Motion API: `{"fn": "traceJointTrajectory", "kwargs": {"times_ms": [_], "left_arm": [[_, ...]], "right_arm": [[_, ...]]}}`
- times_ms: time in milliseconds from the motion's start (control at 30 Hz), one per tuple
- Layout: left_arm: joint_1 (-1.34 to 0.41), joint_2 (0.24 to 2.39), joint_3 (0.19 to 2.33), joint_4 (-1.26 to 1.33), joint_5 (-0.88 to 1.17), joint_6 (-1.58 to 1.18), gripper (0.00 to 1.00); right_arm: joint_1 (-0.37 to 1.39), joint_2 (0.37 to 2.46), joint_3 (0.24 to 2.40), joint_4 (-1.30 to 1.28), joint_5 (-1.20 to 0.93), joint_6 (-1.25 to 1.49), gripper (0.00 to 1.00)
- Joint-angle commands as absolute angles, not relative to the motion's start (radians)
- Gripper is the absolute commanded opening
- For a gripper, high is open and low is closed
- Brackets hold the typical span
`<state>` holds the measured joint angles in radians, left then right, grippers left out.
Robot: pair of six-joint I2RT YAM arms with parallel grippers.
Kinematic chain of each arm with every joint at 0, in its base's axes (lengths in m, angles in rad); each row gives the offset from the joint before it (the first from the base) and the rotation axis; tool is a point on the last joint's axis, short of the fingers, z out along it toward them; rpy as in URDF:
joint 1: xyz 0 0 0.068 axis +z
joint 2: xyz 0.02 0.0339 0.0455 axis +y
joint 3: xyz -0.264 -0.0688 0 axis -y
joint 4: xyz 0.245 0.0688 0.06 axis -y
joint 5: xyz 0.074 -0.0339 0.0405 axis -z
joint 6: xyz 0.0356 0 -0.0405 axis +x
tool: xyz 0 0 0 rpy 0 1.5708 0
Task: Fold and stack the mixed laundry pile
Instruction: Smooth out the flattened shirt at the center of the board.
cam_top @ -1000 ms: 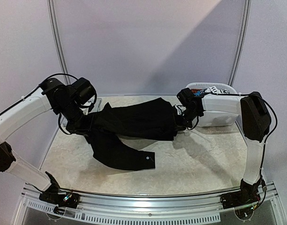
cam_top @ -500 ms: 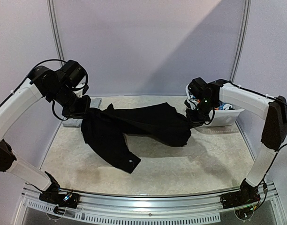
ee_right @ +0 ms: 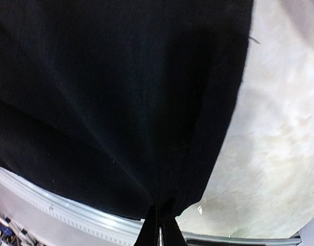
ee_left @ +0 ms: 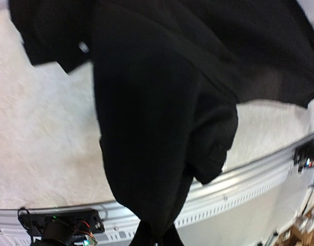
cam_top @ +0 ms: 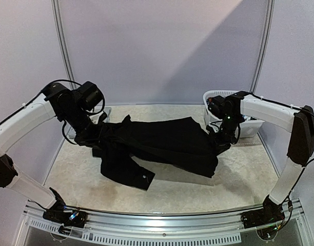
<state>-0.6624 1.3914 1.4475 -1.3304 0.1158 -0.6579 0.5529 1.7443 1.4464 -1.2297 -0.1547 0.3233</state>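
Left gripper (cam_top: pixel 94 137): pinched shut on one end of the black long-sleeved garment (cam_top: pixel 162 141), cloth bunched right at the fingertips and draping away toward the right gripper (cam_top: pixel 221 147), likewise clamped on the opposite edge. Between the two grips: body of the garment sagging onto the table (cam_top: pixel 198 189), one sleeve crumpled just below the left grip, white laundry basket (cam_top: pixel 248 128) just behind the right wrist. Judged step: spreading the piece flat before folding. Draw both grips apart evenly to take out the sag, lower them at one level, lay the near hem down first, release only once flat. Pose: left arm arched high, wrist bent down and inward; right arm reaching in from the basket side, wrist dropped low.
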Motion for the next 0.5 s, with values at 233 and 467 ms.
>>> {"fn": "traceJointTrajectory", "kwargs": {"times_ms": [233,467], "left_arm": [[-0.805,1.457,1.419,-1.73,0.226,-0.667,0.6],[-0.779,1.493,1.574,-1.768,-0.02,-0.642,0.94]], "right_arm": [[0.594,1.741,1.383,-1.284,-0.225,0.325,0.48],[0.593,1.761,1.574,-1.318,-0.146,0.339,0.55]]}}
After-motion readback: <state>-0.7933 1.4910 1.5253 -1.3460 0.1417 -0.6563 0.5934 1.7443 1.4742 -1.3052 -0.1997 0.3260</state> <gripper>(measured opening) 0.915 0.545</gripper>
